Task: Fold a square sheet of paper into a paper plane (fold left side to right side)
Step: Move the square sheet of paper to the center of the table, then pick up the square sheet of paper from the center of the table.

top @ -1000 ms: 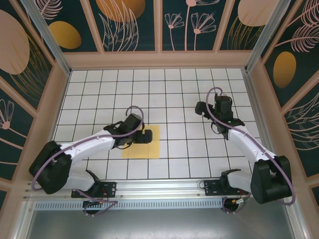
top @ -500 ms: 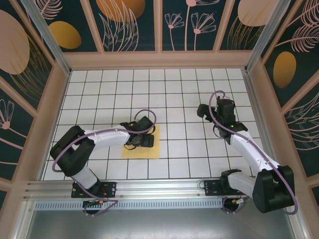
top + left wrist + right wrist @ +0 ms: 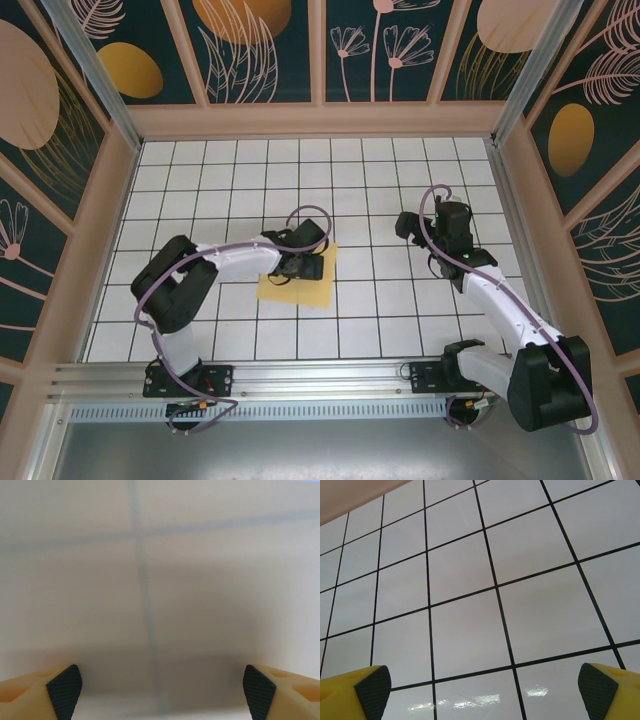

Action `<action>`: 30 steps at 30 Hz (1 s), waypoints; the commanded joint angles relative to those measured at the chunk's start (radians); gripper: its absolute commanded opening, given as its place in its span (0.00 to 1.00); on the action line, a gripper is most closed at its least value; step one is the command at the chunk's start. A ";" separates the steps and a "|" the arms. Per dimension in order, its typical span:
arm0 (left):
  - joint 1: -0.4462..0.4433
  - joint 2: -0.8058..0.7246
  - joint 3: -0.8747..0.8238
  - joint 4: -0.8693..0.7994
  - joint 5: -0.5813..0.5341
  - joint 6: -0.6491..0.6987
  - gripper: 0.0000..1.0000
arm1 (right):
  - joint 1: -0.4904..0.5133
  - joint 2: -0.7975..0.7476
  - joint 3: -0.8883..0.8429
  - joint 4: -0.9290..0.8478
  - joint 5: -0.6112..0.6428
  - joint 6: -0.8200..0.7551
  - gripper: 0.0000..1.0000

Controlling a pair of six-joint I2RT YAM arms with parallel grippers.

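Note:
The square sheet of paper (image 3: 297, 288) is yellow and lies skewed on the white grid tiles just left of the table's middle, its left part looking slightly raised. My left gripper (image 3: 308, 266) is low over the sheet's upper part, jaws wide apart. In the left wrist view the left gripper (image 3: 160, 690) has its black pads (image 3: 64, 690) far apart over a blurred pale surface (image 3: 210, 580) with faint grid lines. My right gripper (image 3: 408, 224) hangs open over bare tiles to the right, apart from the paper. The right wrist view has the right gripper (image 3: 485, 690) with nothing between its fingers.
Wooden walls (image 3: 320, 120) with dark floral panels enclose the tiled table (image 3: 380, 170) on three sides. Both arm bases sit on the metal rail (image 3: 320, 385) at the near edge. Bare tiles lie between the paper and my right gripper.
My left arm has shifted slightly right over the paper. The sheet has shifted right and away from me and turned askew. The left jaws narrowed slightly. The right arm barely moved.

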 commanded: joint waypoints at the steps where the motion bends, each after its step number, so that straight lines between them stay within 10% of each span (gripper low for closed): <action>1: 0.001 0.094 0.059 0.052 0.022 -0.010 0.86 | 0.008 -0.014 -0.016 0.002 -0.014 -0.016 0.99; 15: 0.030 0.182 0.288 0.099 0.075 0.031 0.85 | 0.009 0.018 -0.018 -0.002 -0.081 0.017 0.99; 30: 0.145 -0.148 -0.098 0.310 0.306 -0.001 0.84 | 0.149 0.512 0.293 0.007 -0.128 0.068 0.92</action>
